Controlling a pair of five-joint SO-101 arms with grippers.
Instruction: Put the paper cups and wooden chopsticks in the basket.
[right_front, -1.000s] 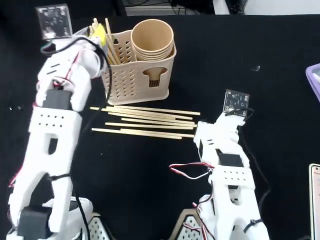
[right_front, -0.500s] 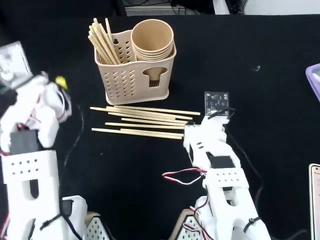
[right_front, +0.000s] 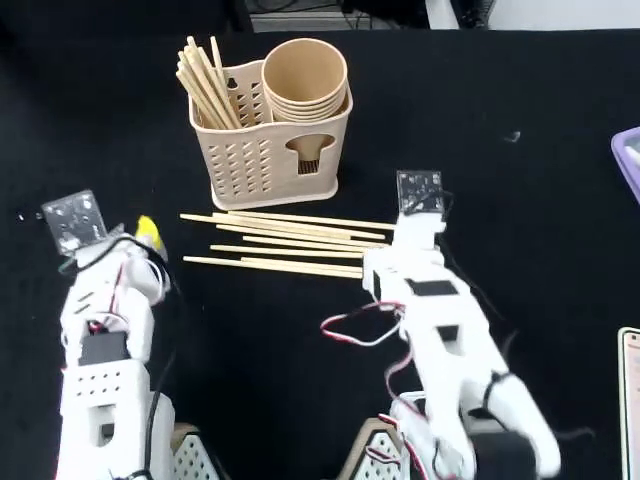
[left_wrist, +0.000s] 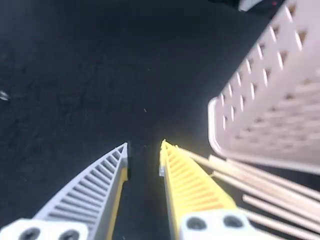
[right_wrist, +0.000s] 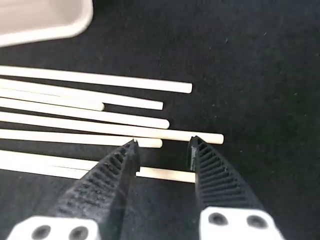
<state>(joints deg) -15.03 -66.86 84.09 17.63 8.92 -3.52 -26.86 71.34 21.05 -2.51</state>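
L gripper (left_wrist: 144, 150) mostly shut, empty, left & near of basket (right_front: 260, 165). R gripper (right_wrist: 164, 145) spread over right ends of loose sticks (right_front: 300, 243), on table just near of basket. In basket: cups (right_front: 305, 75) right side, other sticks (right_front: 205, 85) left side.

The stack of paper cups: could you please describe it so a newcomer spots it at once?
On the black table, find the beige perforated basket. The stack of paper cups stands mouth up in its right compartment. Unlike the thin chopsticks beside it, it is wide, round and tan.
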